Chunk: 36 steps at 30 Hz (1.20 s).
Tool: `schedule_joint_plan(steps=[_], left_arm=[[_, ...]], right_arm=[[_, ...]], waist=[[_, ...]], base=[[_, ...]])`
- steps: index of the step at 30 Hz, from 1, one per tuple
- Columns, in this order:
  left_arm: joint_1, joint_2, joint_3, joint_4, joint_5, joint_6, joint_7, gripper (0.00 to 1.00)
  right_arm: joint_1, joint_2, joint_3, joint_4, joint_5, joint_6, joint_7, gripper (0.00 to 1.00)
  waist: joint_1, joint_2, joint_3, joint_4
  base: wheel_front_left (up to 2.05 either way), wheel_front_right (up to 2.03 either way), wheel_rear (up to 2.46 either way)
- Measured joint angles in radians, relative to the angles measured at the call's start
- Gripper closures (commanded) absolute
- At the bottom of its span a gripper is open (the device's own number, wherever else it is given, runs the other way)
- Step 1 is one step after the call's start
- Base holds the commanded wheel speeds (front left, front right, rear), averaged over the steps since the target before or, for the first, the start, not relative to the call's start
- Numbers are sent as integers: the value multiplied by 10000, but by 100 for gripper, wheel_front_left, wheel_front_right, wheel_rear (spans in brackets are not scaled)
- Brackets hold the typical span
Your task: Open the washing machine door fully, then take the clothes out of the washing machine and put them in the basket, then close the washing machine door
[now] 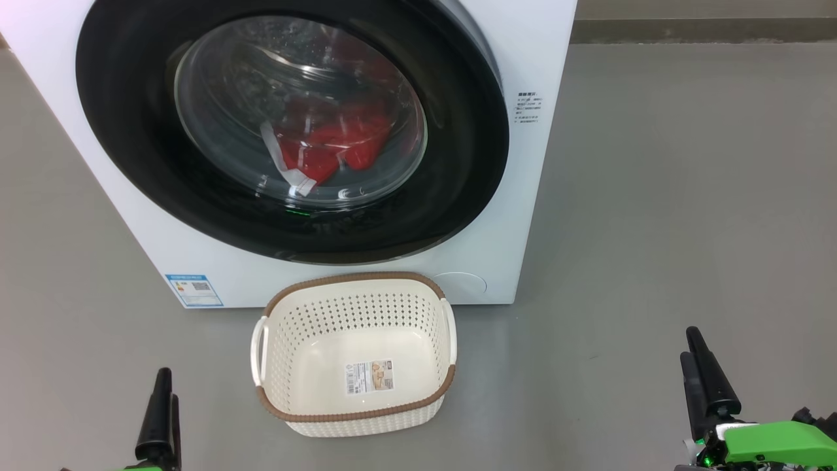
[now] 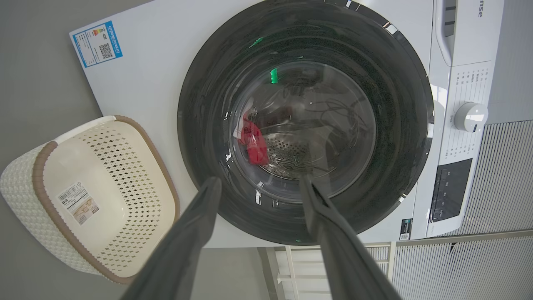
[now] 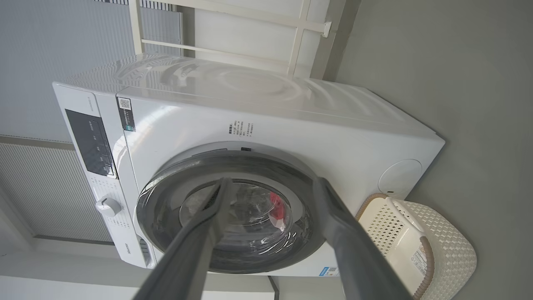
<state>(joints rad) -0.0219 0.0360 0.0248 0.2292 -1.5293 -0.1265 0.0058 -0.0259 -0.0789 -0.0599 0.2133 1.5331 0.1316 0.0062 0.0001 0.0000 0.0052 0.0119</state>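
Note:
The white washing machine [image 1: 536, 65] stands ahead of me on the floor. Its round black washing machine door [image 1: 451, 163] stands slightly ajar. Behind the glass, red clothes [image 1: 333, 147] with a white band rest low in the drum. The cream basket [image 1: 353, 280] with a brown rim sits on the floor right before the machine, with a sticker on its base and nothing else inside. My left gripper [image 1: 167, 386] is open at the lower left, well short of the basket. My right gripper [image 1: 690, 343] is open at the lower right. The left wrist view frames the door [image 2: 395, 125] and clothes [image 2: 252, 141] between open fingers [image 2: 260, 180].
Grey floor [image 1: 686, 196] stretches wide to the machine's right. A control panel [image 2: 452, 187] and white knob [image 2: 470, 116] sit along the machine's top front. A white rack [image 3: 300, 37] and ribbed wall panels stand behind it.

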Motion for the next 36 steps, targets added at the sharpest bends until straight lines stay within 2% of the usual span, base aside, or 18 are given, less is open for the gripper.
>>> schedule_joint_plan(steps=[28, 36], left_arm=[[-31, 291, -529, -259, 4000, 0, -826, 0], [-32, 332, -516, -337, 5785, 0, -1055, 0]], right_arm=[[-174, -616, 943, -709, -3122, 0, -815, 0], [-212, -861, 1292, -924, -4489, 0, -1064, 0]], waist=[[0, 0, -32, 36], [0, 0, -63, 44]], base=[[0, 0, 0], [0, 0, 0]])
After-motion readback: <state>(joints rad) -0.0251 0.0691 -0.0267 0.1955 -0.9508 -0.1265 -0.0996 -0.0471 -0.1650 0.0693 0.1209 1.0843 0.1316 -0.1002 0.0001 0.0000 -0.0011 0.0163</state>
